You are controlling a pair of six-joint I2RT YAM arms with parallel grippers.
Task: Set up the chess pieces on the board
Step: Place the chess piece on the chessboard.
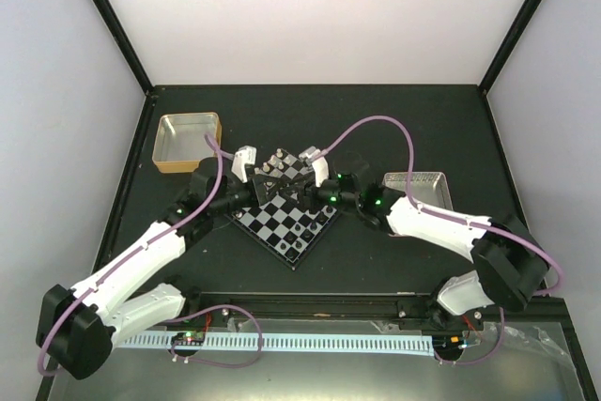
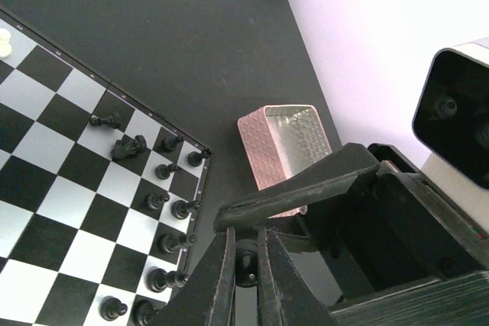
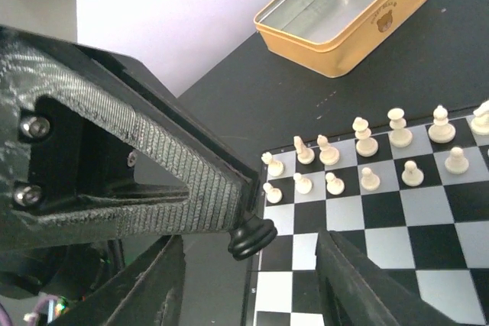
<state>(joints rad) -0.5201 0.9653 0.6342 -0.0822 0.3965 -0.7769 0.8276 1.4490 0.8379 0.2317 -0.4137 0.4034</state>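
- The board (image 1: 291, 224) lies mid-table, turned cornerwise with one corner toward the near edge.
- White pieces (image 3: 367, 166) fill its far-left side and black pieces (image 2: 164, 200) its near-right side.
- The left gripper (image 2: 245, 236), reaching from the near-left, pinches a black piece (image 3: 252, 238). The piece's axis is unclear.
- The right gripper (image 3: 250, 253) gapes wide around it, holding nothing.
- The table (image 1: 394, 119) is dark and the walls white.
- A gold tray (image 1: 186, 167) sits far-left and a pink tray (image 2: 256, 150) right.

board (image 2: 61, 188): checkered, left side
black pieces (image 2: 172, 208): lined up along its right edge, two are flopped over
pink tray (image 2: 286, 150): on the tabletop (image 2: 153, 20), near the board's corner
left gripper (image 2: 246, 246): pinching a dark piece (image 2: 246, 265)
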